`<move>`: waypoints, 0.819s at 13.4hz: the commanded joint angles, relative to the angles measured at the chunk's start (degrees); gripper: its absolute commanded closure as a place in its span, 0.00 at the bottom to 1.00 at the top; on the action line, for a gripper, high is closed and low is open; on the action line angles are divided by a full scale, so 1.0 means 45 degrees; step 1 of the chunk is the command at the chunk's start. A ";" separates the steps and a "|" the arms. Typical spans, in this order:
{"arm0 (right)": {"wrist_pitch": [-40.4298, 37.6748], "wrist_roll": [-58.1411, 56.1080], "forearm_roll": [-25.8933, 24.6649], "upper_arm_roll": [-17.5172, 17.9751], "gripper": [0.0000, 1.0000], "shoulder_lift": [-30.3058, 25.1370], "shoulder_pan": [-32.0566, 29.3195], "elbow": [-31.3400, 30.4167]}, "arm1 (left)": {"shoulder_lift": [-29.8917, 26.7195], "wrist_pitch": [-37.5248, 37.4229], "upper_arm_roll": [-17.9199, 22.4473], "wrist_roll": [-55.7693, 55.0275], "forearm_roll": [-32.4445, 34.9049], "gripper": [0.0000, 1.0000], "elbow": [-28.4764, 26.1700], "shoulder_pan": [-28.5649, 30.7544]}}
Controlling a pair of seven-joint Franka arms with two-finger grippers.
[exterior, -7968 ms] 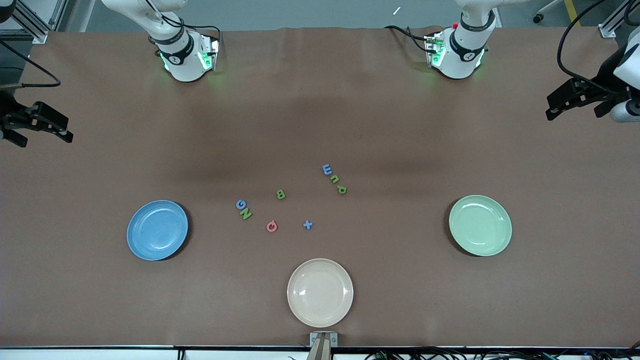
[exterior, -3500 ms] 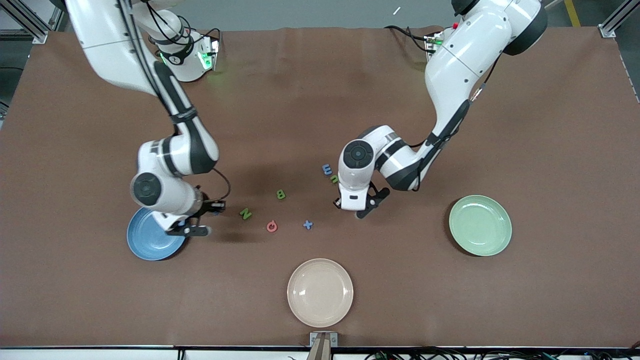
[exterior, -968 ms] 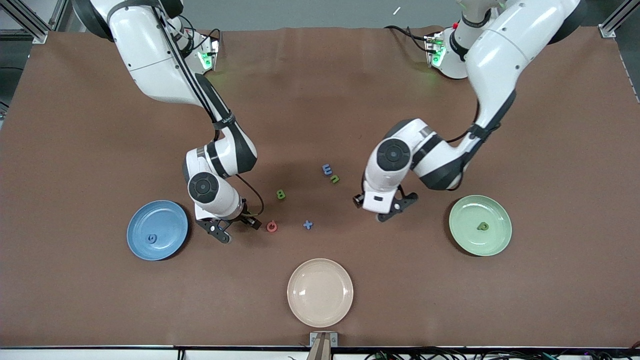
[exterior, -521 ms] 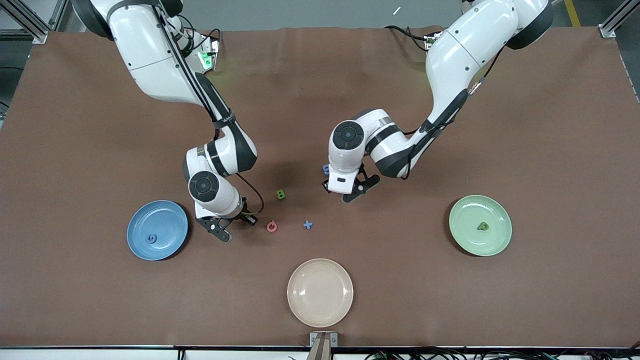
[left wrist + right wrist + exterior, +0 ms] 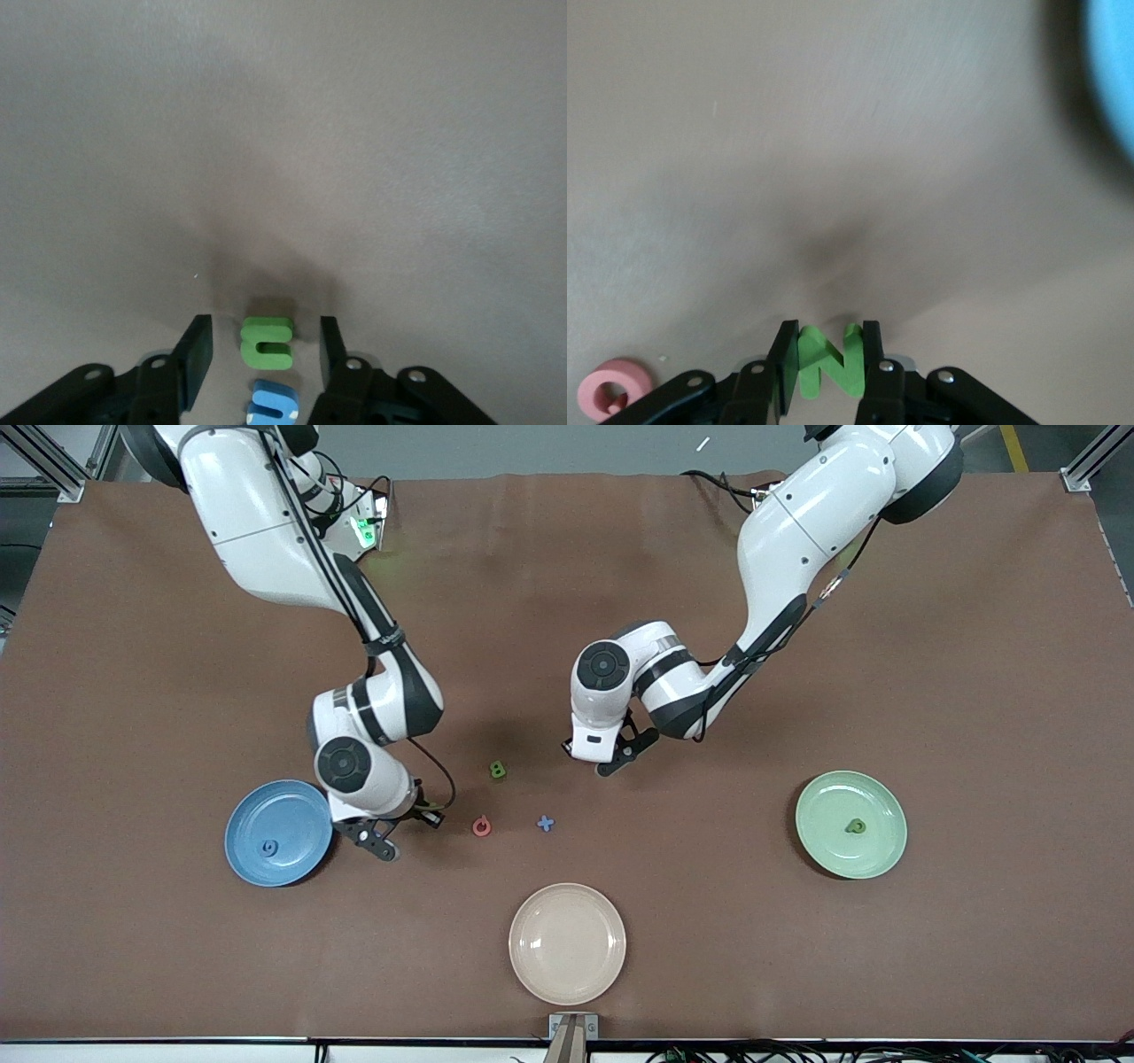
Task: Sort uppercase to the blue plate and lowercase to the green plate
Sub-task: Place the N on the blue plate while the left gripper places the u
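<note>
- The counter is lit evenly from overhead in the front view; no harsh glare is seen on its brown surface.
- Soft, diffuse shadows are cast beneath both arms, and a darker crescent is seen at the 7 o'clock rim of the green plate.
- A faint sheen is shown on the cream plate.
- In the right wrist view, the blue plate at 2 o'clock is rendered blurred.
- Both wrist views are dimmer, with a soft shadow patch at centre.
</note>
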 commanded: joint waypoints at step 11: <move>-0.1046 -1.0457 -0.0102 0.0208 0.27 0.0253 -0.4141 0.1149 | -0.0808 0.0037 0.0200 -0.0106 0.1438 1.00 -0.0080 0.1511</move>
